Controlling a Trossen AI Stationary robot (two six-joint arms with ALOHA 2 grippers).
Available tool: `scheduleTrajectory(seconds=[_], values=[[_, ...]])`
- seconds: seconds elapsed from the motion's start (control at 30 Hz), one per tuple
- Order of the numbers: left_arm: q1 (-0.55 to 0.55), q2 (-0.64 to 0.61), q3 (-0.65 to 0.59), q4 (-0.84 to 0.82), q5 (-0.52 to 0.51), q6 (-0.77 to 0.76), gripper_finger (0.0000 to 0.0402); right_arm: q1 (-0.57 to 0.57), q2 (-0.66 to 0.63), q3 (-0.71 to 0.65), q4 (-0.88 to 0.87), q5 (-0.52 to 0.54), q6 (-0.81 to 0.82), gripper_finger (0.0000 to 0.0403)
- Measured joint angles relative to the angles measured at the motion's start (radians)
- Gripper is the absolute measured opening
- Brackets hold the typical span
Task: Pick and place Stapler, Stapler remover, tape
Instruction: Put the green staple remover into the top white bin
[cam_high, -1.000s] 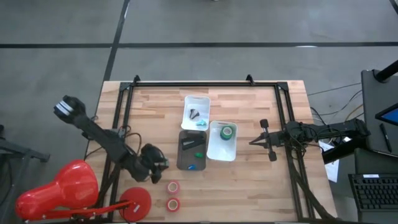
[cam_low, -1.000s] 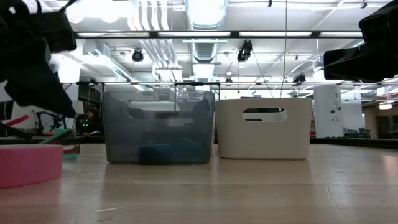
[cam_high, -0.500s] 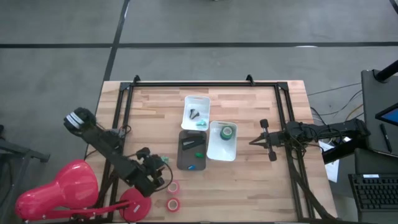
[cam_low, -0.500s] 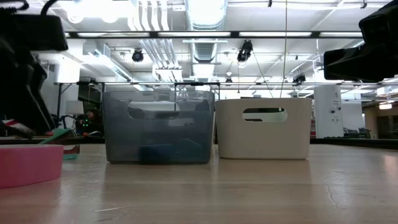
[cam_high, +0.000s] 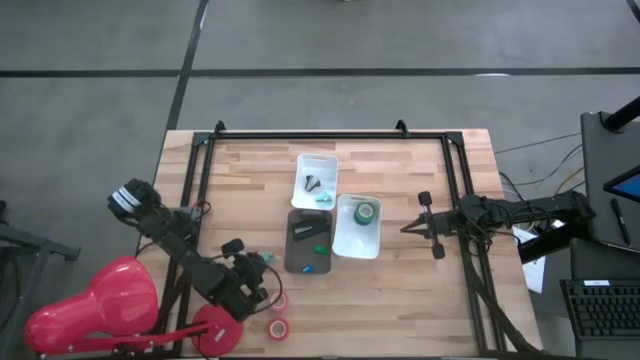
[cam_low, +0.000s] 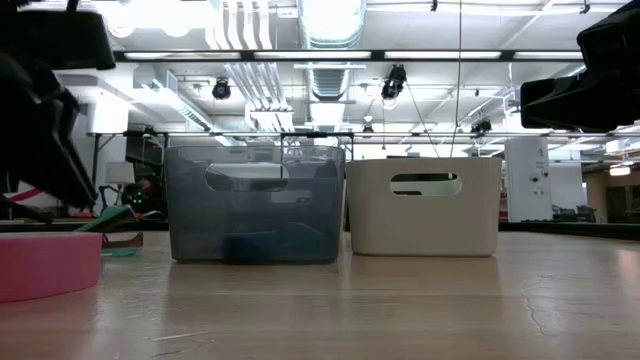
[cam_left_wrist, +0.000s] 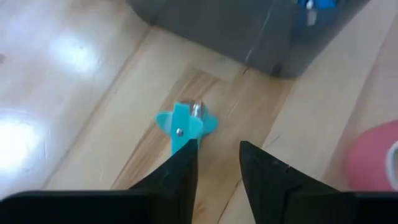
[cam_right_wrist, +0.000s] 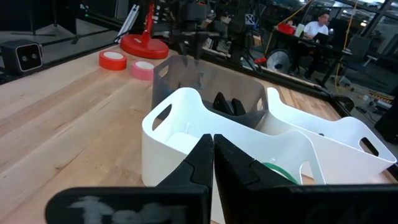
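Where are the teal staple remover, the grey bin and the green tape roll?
teal staple remover (cam_left_wrist: 185, 126): left wrist view, on its teal body.
grey bin (cam_low: 256, 204): low view, on its front wall.
green tape roll (cam_high: 365, 211): high view, on its ring.

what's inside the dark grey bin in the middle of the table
From above, the dark grey bin holds a black stapler, something small and green, and a small blue item. The low view shows only blurry shapes through its wall.

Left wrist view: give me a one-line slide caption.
Left gripper poised over a small teal staple remover on the wooden table, beside the grey bin, a red tape roll nearby.
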Motion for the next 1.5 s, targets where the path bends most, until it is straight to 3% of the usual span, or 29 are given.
scheduleTrajectory(seconds=[0.2, 0.97, 1.33, 1.5], values=[[0.001, 0.019, 0.011, -0.006, -0.075, 0.010, 0.0106, 0.000, 0.000, 0.000, 0.000, 0.000, 0.001, 0.0009], [0.030, 0.097, -0.004, -0.023, -0.139, 0.003, 0.0102, 0.000, 0.000, 0.000, 0.000, 0.000, 0.000, 0.0009], [0.040, 0.096, -0.004, -0.045, -0.122, 0.011, 0.0011, 0.000, 0.000, 0.000, 0.000, 0.000, 0.002, 0.0009], [0.043, 0.094, -0.003, -0.070, -0.111, 0.002, 0.0007, 0.000, 0.000, 0.000, 0.000, 0.000, 0.002, 0.0009]])
